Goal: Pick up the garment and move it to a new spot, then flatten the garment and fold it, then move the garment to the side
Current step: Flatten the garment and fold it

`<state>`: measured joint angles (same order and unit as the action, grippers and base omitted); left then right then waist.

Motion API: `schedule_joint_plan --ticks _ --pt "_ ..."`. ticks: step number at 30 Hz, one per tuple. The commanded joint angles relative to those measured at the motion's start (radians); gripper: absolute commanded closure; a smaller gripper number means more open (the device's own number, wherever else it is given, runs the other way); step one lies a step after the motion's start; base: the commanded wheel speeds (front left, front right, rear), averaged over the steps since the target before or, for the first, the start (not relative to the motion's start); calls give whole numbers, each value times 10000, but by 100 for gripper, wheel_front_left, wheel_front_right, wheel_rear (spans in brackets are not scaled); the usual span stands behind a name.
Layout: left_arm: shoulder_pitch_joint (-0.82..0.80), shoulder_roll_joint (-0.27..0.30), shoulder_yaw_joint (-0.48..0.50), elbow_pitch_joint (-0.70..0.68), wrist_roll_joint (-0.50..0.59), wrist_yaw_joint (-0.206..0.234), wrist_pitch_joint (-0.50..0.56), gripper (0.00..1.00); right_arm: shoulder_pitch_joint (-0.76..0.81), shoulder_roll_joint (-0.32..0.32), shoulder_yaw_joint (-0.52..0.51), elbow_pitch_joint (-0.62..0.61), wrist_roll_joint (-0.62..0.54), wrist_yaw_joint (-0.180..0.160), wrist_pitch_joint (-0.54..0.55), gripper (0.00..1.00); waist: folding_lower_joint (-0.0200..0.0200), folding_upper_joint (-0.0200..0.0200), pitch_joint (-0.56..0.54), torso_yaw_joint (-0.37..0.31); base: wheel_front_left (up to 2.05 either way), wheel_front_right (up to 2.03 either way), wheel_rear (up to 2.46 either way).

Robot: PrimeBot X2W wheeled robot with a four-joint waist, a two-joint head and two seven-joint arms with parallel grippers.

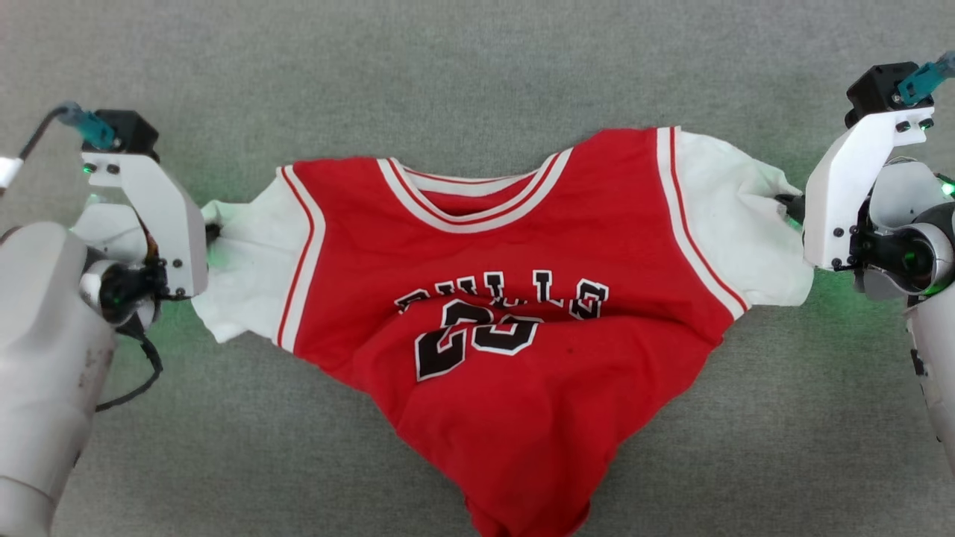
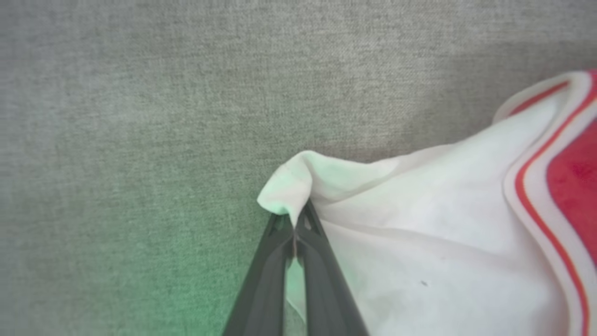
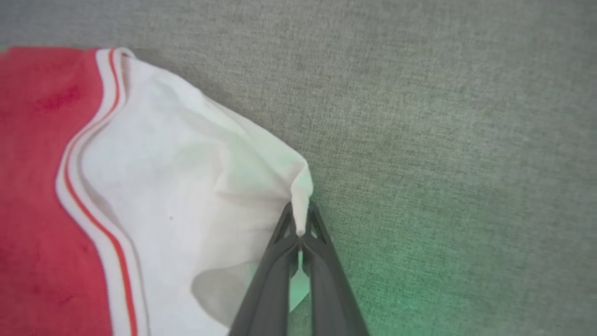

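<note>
Left gripper [image 2: 295, 226] and right gripper [image 3: 301, 229] each pinch the garment [image 1: 515, 246] at its white side ends; soft, light cloth, likely sagging between.

One red jersey [image 1: 515, 246], centre frame. Two white sleeves on it, one left [image 1: 246, 276], one right [image 1: 739, 224]. Two grippers of mine: left gripper [image 2: 295, 224] and right gripper [image 3: 301, 228]. Two teal connectors, upper left [image 1: 93, 128] and upper right [image 1: 921, 80]. One grey fabric surface [image 1: 477, 67]. Two black digits [image 1: 470, 335] on the chest, with five letters [image 1: 545, 287] above them, the first creased.
</note>
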<state>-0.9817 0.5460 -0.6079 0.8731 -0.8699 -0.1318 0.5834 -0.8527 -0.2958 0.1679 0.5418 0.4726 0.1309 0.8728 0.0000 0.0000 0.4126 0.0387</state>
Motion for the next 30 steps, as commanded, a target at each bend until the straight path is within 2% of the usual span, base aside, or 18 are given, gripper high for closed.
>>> schedule_joint_plan --ticks 1,7,17,24,30 --pt "167 -187 -236 326 128 82 155 100 -78 25 -18 225 32 -3 129 100 0 0 -383 -33 0 0 0" --pt "-747 -256 -426 379 286 48 308 100 -948 -22 -182 498 -209 -3 -223 100 0 0 -1256 -100 0 0 0" --pt "-2185 -567 -645 356 553 29 -93 100 -2437 147 63 1107 -750 -3 -2034 100 0 0 -2373 -134 0 0 0" --pt "-3630 -856 -630 464 895 97 -770 100 -3714 143 850 1600 -972 -3 -3886 100 0 0 -2977 -170 0 0 0" --pt "-4743 -1067 -502 770 1118 383 -1473 100 -4776 253 1429 2282 -1035 -3 -5371 100 0 0 -3295 -239 0 0 0"
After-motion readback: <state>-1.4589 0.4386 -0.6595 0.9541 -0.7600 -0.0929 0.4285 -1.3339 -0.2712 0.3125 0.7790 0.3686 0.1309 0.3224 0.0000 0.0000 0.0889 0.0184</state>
